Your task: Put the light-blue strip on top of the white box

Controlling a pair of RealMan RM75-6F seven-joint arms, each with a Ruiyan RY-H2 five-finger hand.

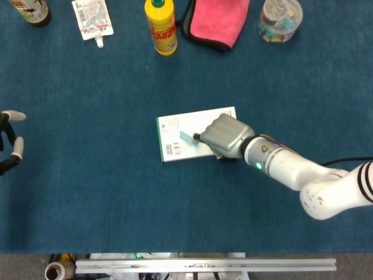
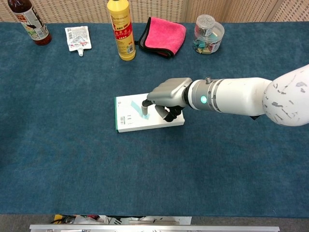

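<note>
- One white box (image 1: 183, 139) lies flat at mid-table on the blue cloth (image 1: 87, 192); one light-blue strip (image 1: 186, 137) rests on its top face, under the fingertips of the right hand (image 1: 224, 135).
- Right hand: fingers curled down over the box's right half. Whether they pinch the strip or merely touch it cannot be told; one end of the strip is hidden beneath them.
- Left hand (image 1: 10, 142): cut off at the head view's left edge, fingers apart, holding nothing; absent from the chest view.
- Far edge, one each: yellow bottle (image 2: 121, 29), pink cloth (image 2: 162, 36), clear jar (image 2: 208, 33) of small clips, white pouch (image 2: 77, 38), dark bottle (image 2: 29, 20).
- Chest view alone shows the box's side wall.
</note>
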